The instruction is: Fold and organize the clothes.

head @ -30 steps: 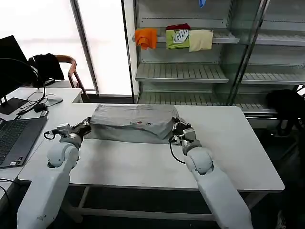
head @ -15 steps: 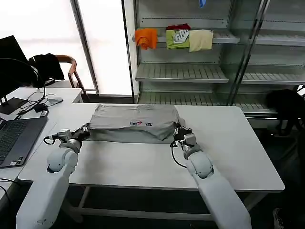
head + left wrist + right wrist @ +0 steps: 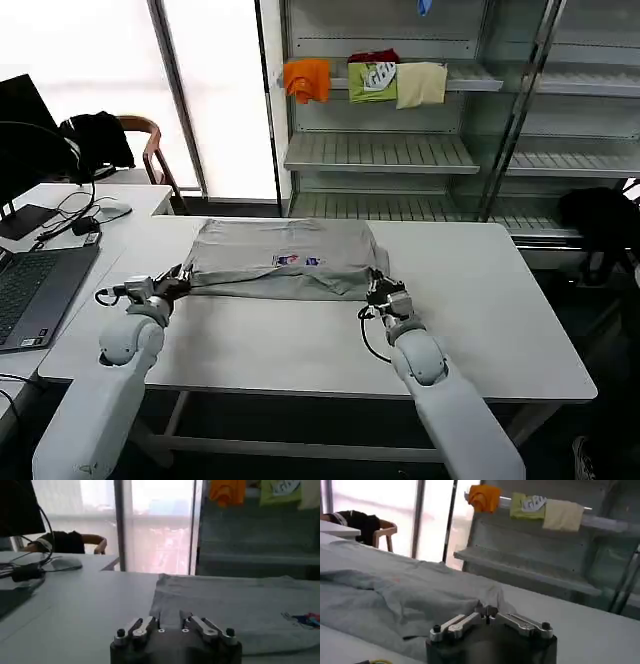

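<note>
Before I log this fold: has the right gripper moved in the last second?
Yes. The right gripper, pinching the shirt, moved toward the table's near edge.

From the head camera I see both my arms as smooth white shells, rounded and bulging at the joints and tapering toward dark wrists. A thin black cable loops out beside each wrist. My left end effector [image 3: 178, 279] is dark with metallic parts; up close its two fingers [image 3: 141, 628] are silver bars on a black housing, each with a small black screw at the outer end. My right end effector [image 3: 381, 289] is built the same.
</note>
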You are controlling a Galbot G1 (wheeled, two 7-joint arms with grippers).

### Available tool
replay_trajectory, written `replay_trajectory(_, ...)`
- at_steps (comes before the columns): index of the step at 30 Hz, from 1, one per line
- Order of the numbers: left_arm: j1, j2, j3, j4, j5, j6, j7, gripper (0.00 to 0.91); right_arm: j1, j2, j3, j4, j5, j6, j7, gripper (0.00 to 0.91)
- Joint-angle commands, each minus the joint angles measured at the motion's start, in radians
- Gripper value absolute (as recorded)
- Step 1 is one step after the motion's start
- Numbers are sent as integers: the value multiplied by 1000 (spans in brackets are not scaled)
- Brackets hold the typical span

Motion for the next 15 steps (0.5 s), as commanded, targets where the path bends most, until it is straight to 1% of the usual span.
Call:
replay_trajectory(1,2,4,-2,-7,19,0,7,907,-9,-1,-3,0,0,-36,20,907)
replay_trajectory(4,10,18,-8,-34,43,5,6,907,-3,2,4,27,2,-103,51,907)
replay_trajectory(5,15,28,-10,-50,56,9,5,907,0,0,9,45,5,-148,64,907)
replay_trajectory(6,20,39,-11,-57,60,18,5,907,2,-3,14,59,10,-176,71,907)
replay_trajectory(7,22,45,-12,-70,61,23,5,907,2,-4,17,71,12,-190,74,907)
replay_trajectory(8,29,56,-16,-85,61,34,5,907,2,-18,15,84,15,-189,83,907)
replay_trajectory(13,59,88,-29,-143,60,59,7,907,-16,-54,34,142,-2,-189,86,907)
replay_trajectory(15,75,96,-37,-160,59,65,8,907,-32,-64,57,168,-35,-187,85,907)
